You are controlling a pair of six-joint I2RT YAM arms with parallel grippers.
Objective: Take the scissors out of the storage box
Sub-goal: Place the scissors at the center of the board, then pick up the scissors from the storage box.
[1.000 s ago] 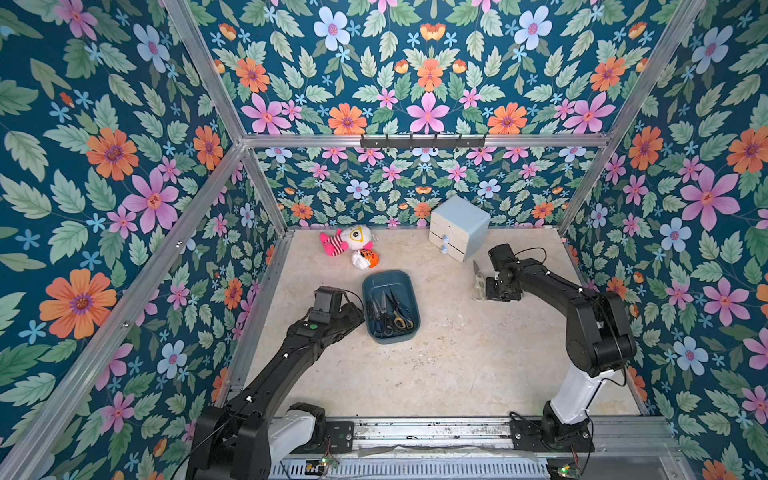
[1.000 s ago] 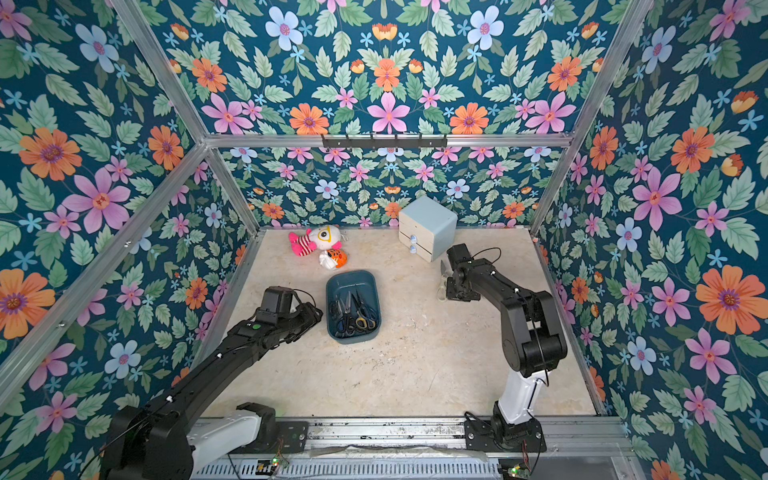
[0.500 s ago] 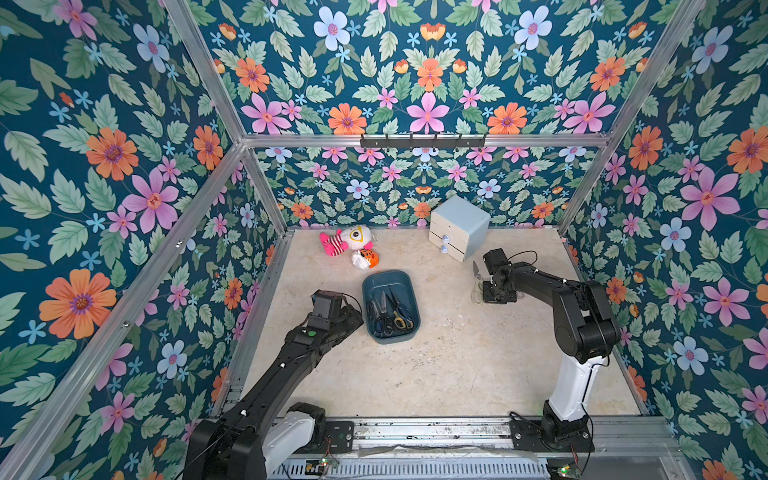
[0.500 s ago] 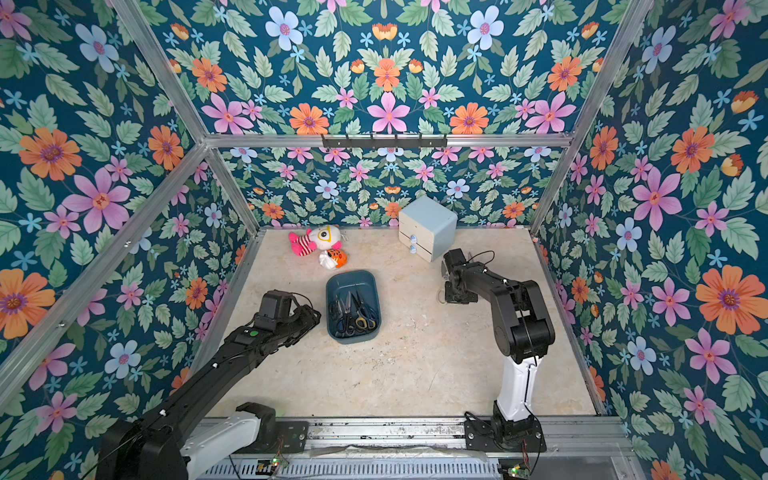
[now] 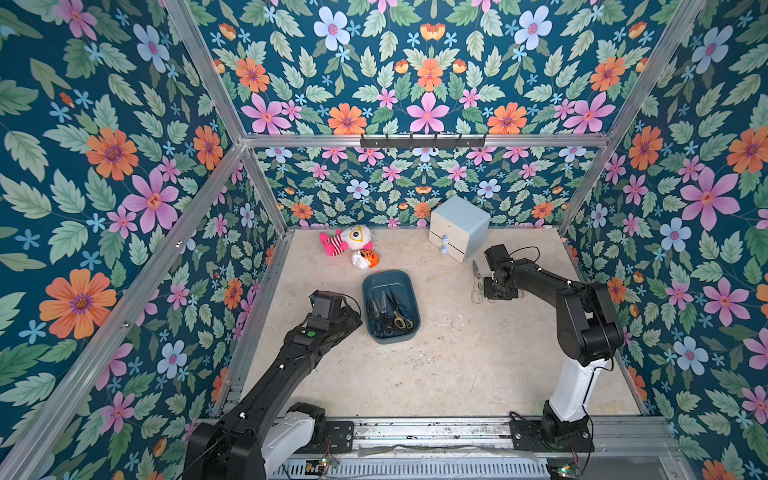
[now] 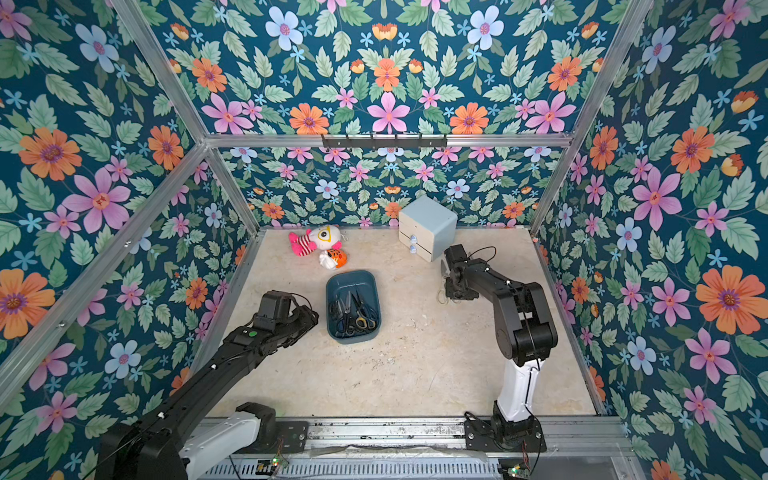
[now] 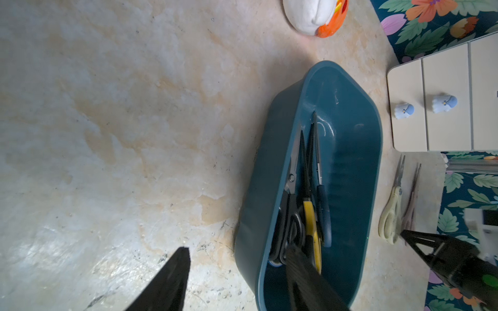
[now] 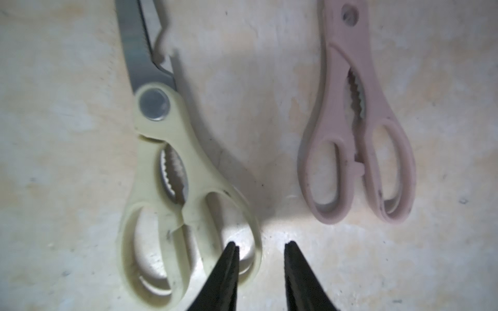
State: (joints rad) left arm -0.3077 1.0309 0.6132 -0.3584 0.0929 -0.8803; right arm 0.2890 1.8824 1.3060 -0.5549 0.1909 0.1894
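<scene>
Right fingers parted, gripping nothing. Tips straddle outer loop rim of cream-handled metal-bladed scissors, which lie flat on beige marbled worktop. Pale pink-handled scissors lie flat off to side of outer finger, apart from cream pair.

Left fingers wide open, empty, straddling side wall of shallow dark teal plastic storage box. Black, yellow-black and blue-handled scissors sit inside, under one fingertip.

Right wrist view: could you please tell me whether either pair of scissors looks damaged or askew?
Nothing stands out: the cream scissors and the pink scissors lie flat on the table, side by side, apart, handles closed.
</scene>
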